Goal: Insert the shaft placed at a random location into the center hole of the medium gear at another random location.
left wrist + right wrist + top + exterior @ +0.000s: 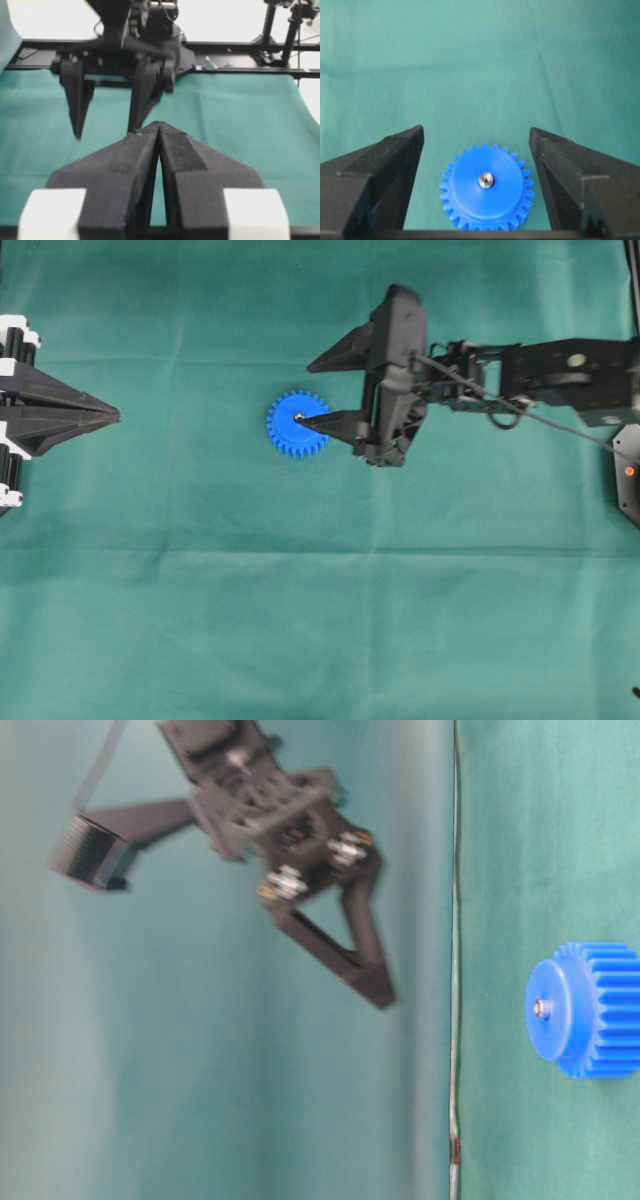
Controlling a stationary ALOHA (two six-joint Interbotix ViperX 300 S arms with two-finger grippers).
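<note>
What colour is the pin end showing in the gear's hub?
Shiny silver-grey shaft against the blue medium gear; clearest in the right wrist view.

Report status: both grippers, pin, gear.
Right gripper open, empty, above the bright blue plastic toothed gear. Left gripper shut, parked at table edge. Small silver metal pin seated in gear's center hole. Nothing in the way.

In your table-level view, the medium gear [590, 1010] ran off the right edge, and the right hand [370, 985] was blurred. Overhead, the left hand [110, 416] was cut by the left edge. From the right wrist, the gear's near teeth lay behind the hand's frame; the rest of the gear and the shaft [486, 180] tip showed.
</note>
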